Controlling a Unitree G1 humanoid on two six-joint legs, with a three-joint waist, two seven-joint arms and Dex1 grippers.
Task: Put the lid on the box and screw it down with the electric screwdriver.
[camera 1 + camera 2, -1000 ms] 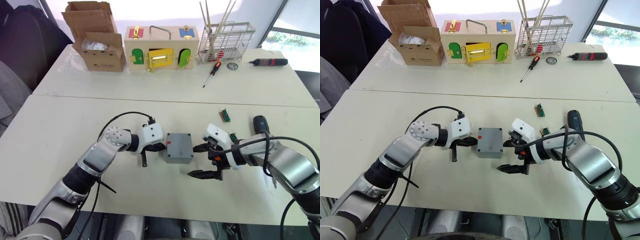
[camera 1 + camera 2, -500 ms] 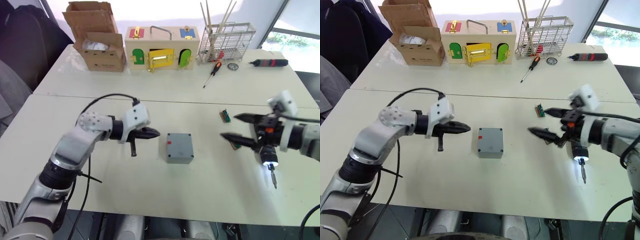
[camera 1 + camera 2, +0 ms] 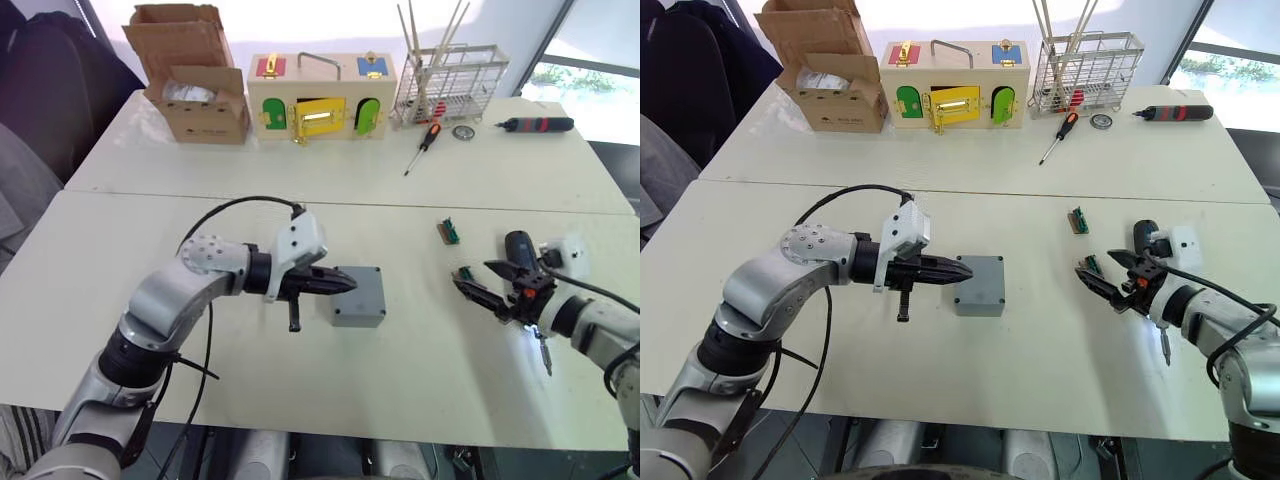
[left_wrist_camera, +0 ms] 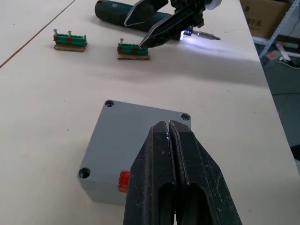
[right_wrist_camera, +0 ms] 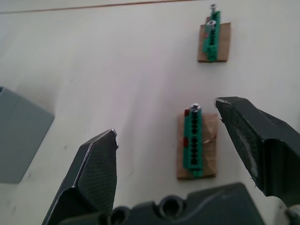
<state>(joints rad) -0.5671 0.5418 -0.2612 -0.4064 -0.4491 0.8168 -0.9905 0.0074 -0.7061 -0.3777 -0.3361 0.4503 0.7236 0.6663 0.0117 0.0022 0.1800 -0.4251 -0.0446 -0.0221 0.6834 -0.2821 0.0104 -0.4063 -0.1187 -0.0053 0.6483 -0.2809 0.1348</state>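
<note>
The left wrist view shows what the head views cannot: the lid (image 4: 140, 136) sits flush on the grey box (image 3: 358, 296), with open screw holes at three visible corners and a small red mark on the near side wall. It also shows the right gripper's fingers beyond the box, at about 12 o'clock from it, in front of the body of the electric screwdriver (image 4: 123, 12). The right wrist view shows something else: a green terminal strip on a brown card (image 5: 197, 145) lying on the table between that gripper's two fingers, with a second such strip (image 5: 213, 37) farther off.

From the head views, the box stands near the middle of the front table (image 3: 400, 370). The left gripper (image 3: 343, 283) reaches in from 9 o'clock, its tips over the box's left edge; whether they touch the lid I cannot tell. Its fingers (image 4: 154, 178) are pressed together and hold nothing.

The electric screwdriver (image 3: 522, 262) lies on the table at 3 o'clock from the box, well apart from it, tip glowing. The right gripper (image 3: 494, 284) hangs just beside its left flank (fingers spread wide, nothing between them but air and the strip below).
</note>
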